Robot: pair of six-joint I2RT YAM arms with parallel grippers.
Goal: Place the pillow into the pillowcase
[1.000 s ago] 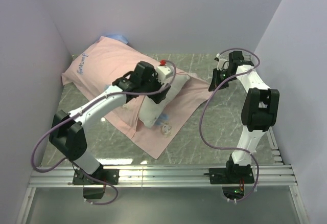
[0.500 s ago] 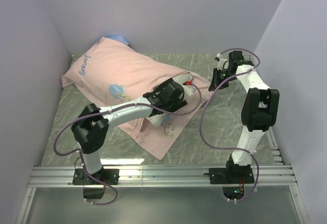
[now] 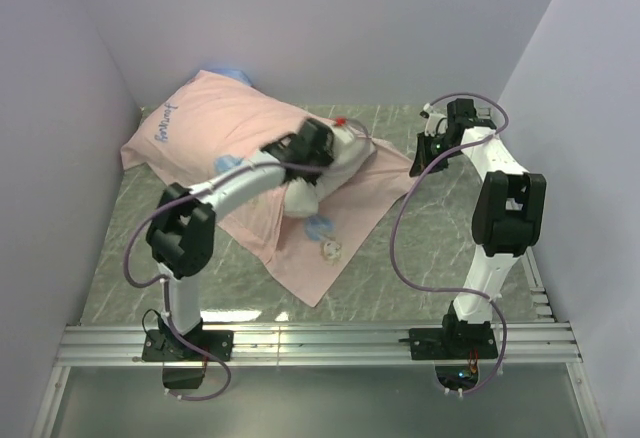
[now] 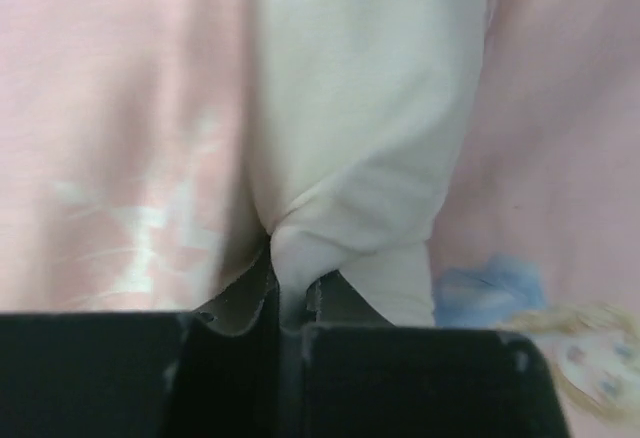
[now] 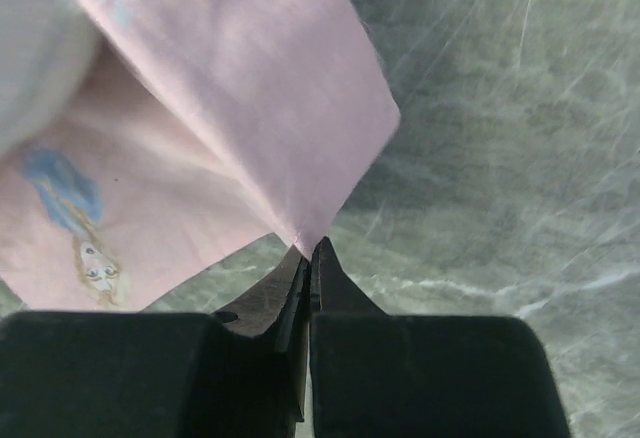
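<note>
1. Corner of the pillowcase [image 5: 250,88] is clamped in the right gripper [image 5: 310,258], seemingly anchoring the opening; the case lies pink side up on the table [image 5: 500,158]
2. Opposite, the left gripper [image 4: 290,298] is clenched on a pinch of the pillow [image 4: 370,138], likely to drive it deeper
3. White end of the pillow protrudes from the case, directly ahead of that gripper, pink cloth on either side

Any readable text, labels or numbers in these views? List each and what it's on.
Blue script on the pale pink fabric pillowcase, far-left corner: too small to read.
No text visible on the plump white pillow.
Nothing else legible in any view.
</note>
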